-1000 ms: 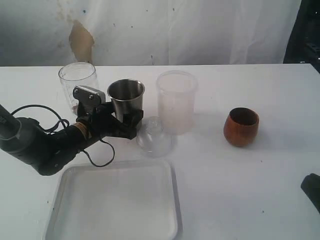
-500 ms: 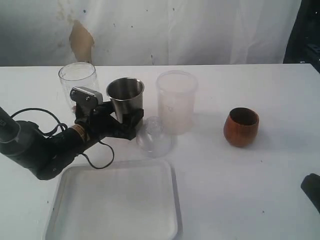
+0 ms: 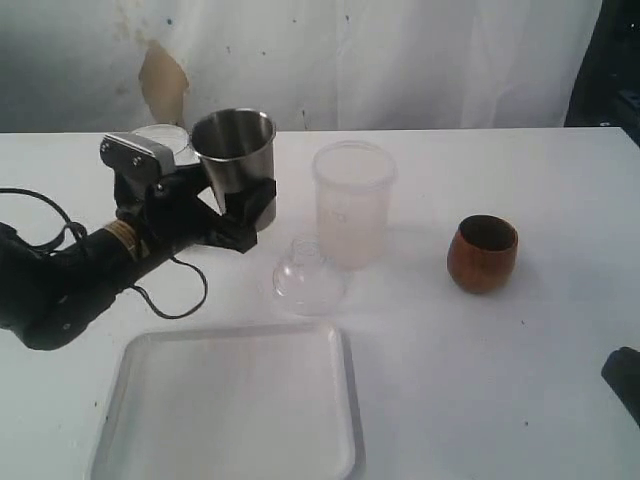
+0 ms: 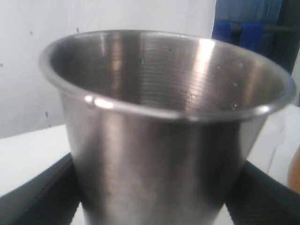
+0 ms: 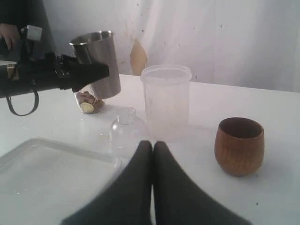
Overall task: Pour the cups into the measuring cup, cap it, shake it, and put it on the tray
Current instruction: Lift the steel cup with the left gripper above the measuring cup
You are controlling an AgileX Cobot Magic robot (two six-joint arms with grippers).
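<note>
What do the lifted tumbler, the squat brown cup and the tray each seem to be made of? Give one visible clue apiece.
Steel tumbler: shiny metal, probably stainless steel, with bright reflections and fine ridges inside.
Wooden cup: reddish-brown, seemingly wood, with a dull sheen.
Tray: white, smooth, likely plastic, with a rounded moulded rim.

- White table (image 3: 560, 400) is carrying everything; its surface is showing a few small dark specks.
- White tray (image 3: 230, 410) is lying flat at the near edge, left of centre.
- Clear domed lid (image 3: 308, 275) is sitting just beyond the tray's far right corner.
- Frosted container (image 3: 352, 205) is standing upright right behind the lid, wider and cloudy.
- Wooden cup (image 3: 482, 253) is standing upright well to the right, apart from the rest.
- Measuring cup (image 5: 90, 103) is standing at the far left, mostly hidden; small pieces are showing in its base.
- Black cable (image 3: 170, 300) is looping down in the air below the left gripper.
</note>
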